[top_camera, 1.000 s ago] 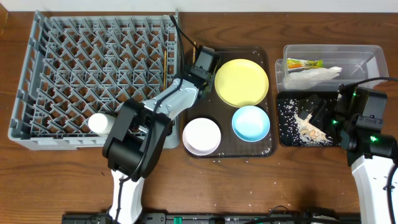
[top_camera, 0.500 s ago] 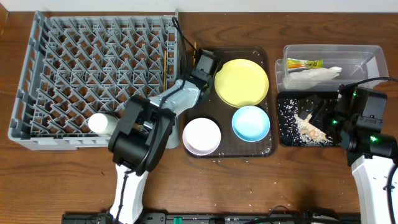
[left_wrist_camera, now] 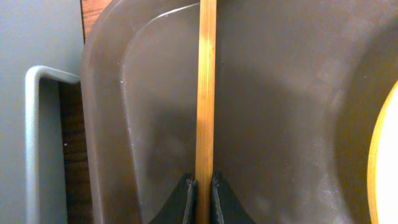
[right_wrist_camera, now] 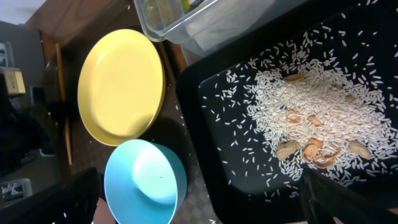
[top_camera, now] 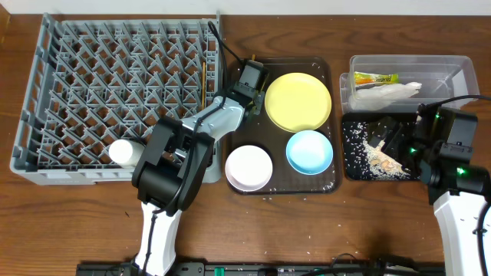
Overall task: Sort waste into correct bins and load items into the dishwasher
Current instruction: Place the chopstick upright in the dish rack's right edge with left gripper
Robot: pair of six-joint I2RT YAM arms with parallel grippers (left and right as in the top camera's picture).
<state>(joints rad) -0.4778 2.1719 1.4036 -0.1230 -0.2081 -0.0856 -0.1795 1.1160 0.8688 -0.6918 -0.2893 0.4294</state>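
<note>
Legible text: none, in any of the three views.
Wrapper packet (top_camera: 376, 77): green-and-yellow print, lying in the clear tub (top_camera: 453, 65) just beyond the right gripper (top_camera: 391, 136). It is far too small to read a word.
Same packet, right wrist view: only a blur through the plastic, ahead of the fingers.
Chopstick (left_wrist_camera: 206, 93): pinched at the left gripper (left_wrist_camera: 205, 190) tips, plain wood grain, nothing to read.
</note>
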